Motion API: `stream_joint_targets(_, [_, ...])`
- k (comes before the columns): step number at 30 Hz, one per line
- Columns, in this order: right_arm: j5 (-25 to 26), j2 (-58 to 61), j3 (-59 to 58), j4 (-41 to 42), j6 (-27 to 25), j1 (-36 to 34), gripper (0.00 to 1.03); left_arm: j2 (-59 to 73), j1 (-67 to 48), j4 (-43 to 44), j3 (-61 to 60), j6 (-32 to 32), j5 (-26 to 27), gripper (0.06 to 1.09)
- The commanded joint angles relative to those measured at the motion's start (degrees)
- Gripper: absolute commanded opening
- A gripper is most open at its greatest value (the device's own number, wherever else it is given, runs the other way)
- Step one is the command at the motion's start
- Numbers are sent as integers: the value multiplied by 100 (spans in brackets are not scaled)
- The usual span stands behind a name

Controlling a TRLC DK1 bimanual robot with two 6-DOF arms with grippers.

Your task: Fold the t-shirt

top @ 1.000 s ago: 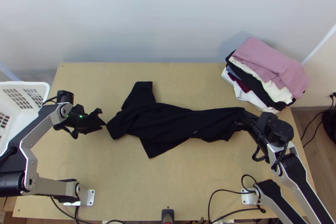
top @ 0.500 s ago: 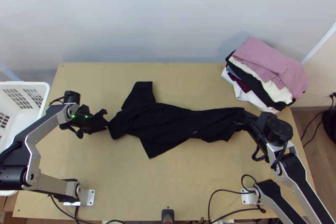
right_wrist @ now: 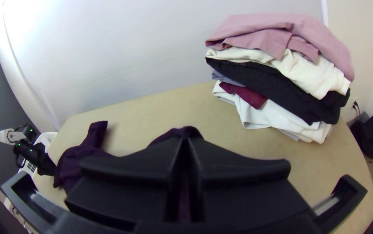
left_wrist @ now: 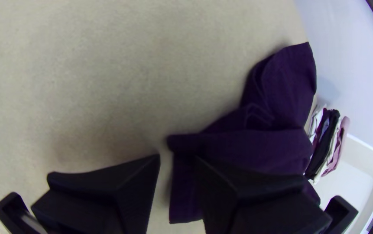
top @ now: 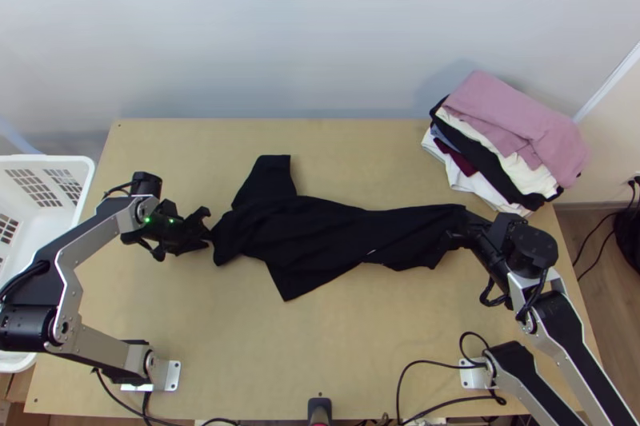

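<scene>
1. At centre left, the left gripper (top: pixel 210 229) holds its jaws wide at the end of the black t-shirt (top: pixel 320 230); straddle the edge low, then pinch every layer together.
2. Across the middle, the t-shirt lies long and narrow, flaps jutting up and down; lift gently, lest it bunch.
3. At centre right, the right gripper's (right_wrist: pixel 185 139) jaws pinch the other end; hold that steady.

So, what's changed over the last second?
The left tool moved rightward in the top view, up to the black t-shirt's end, fingers open, no hold taken. The right tool stayed at the opposite end, shut on cloth; the shirt's middle and the clothes pile look unchanged.
</scene>
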Motion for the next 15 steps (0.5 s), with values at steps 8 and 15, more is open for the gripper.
stream_joint_targets(8, [74, 9, 100, 18, 120, 24, 3, 186, -94, -4, 297, -80, -6, 77])
stream_joint_targets(15, [74, 0, 83, 18, 120, 24, 3, 142, -121, -39, 385, -80, -6, 76])
